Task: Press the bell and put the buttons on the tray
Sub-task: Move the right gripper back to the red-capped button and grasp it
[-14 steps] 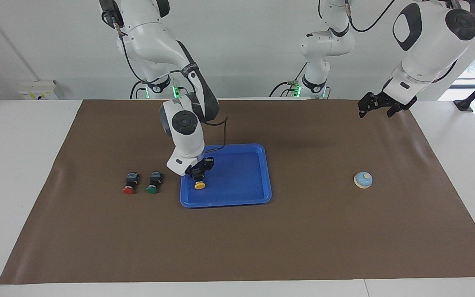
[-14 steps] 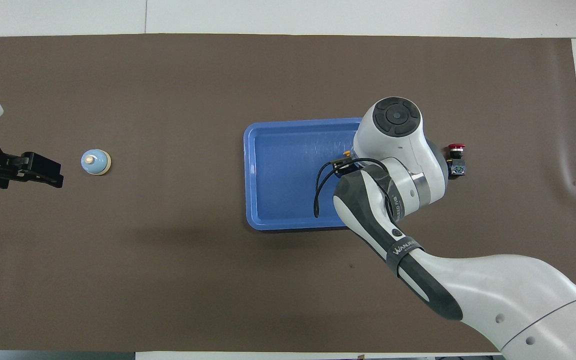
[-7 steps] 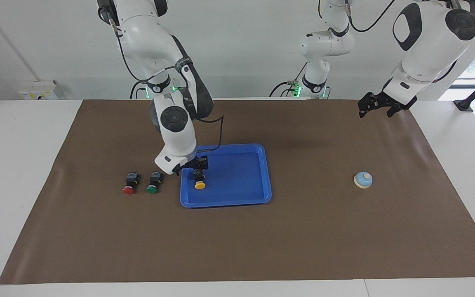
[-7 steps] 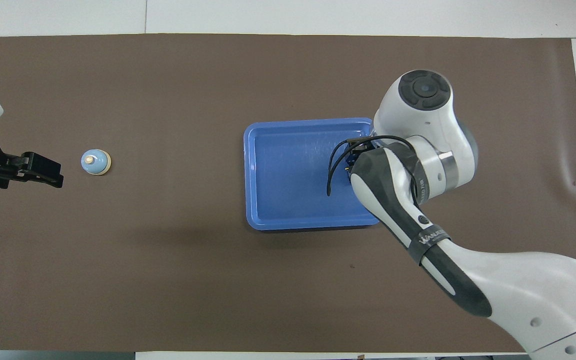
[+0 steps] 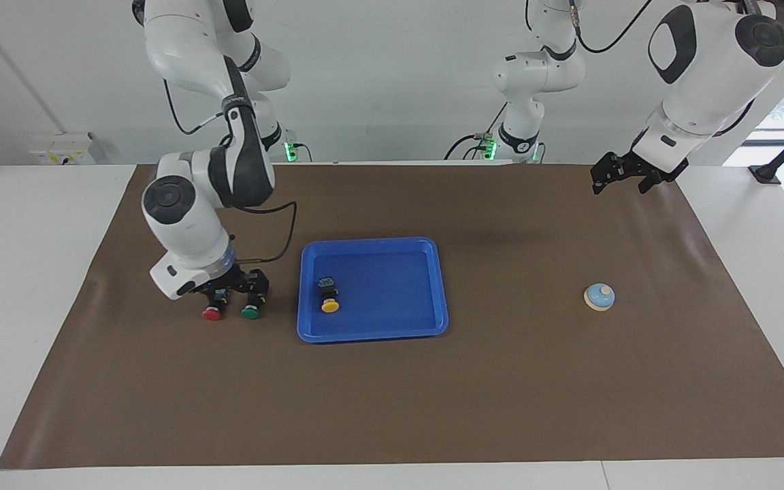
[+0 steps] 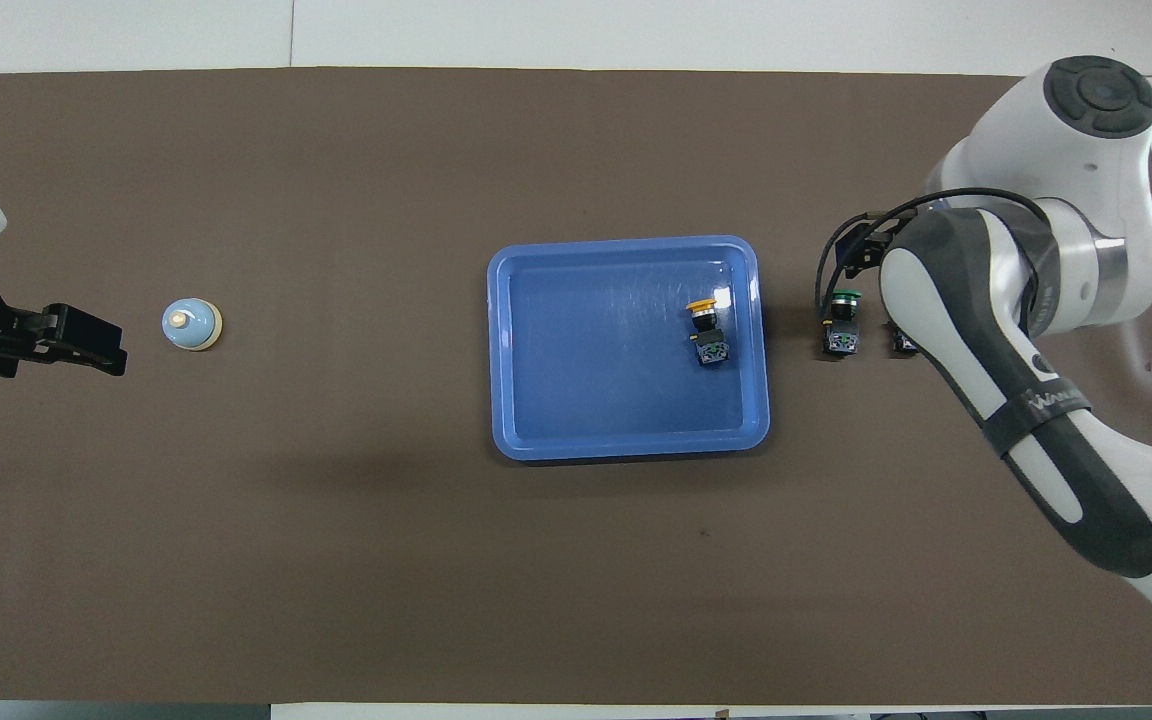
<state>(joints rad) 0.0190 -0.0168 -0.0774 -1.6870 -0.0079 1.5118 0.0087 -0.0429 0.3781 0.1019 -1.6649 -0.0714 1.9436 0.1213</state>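
The blue tray (image 5: pixel 433 286) lies mid-table; it also shows in the overhead view (image 6: pixel 626 448). The yellow button (image 5: pixel 328 299) lies in the tray at the right arm's end, free of any gripper (image 6: pixel 706 325). The red button (image 5: pixel 212 313) and the green button (image 5: pixel 250 312) stand on the mat beside the tray. My right gripper (image 5: pixel 232 291) is open and low over these two. In the overhead view the green button (image 6: pixel 843 325) shows and my right arm hides most of the red one. The bell (image 5: pixel 599 297) stands toward the left arm's end (image 6: pixel 191 325). My left gripper (image 5: pixel 623 178) waits open in the air.
A brown mat (image 5: pixel 501 395) covers the table, with white table edge around it. A third robot base (image 5: pixel 518 139) stands at the robots' edge of the table.
My right gripper has let go of the yellow button in the tray. It has swung out of the tray to over the red and green buttons. The left arm has not moved.
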